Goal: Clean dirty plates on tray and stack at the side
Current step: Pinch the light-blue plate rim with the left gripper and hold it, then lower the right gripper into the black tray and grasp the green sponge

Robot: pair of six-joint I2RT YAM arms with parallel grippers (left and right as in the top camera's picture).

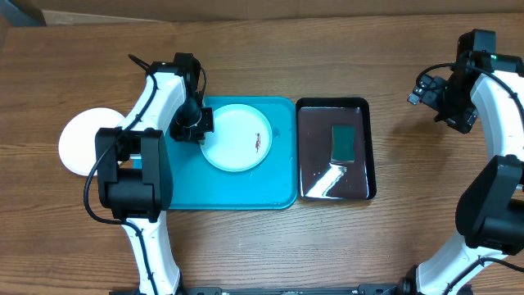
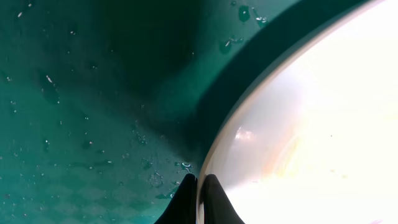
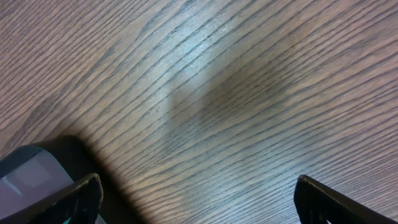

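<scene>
our left claw (image 2: 199, 186) is clenched on the stained plate (image 1: 237, 138).
the plate lies on the blue tray (image 1: 246, 195), its left rim pinched in that claw; our right claw (image 3: 199, 190) gapes above the table (image 3: 217, 93), far right.

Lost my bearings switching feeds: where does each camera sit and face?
Overhead: above the table, looking down on the blue tray, stained plate and black tray; left arm and right arm show.
Left wrist: on that arm, close over the wet tray; left claw shut on the plate's rim.
Right wrist: faces the table; open right claw shows.
Shared: overhead and left wrist both see the plate.
</scene>
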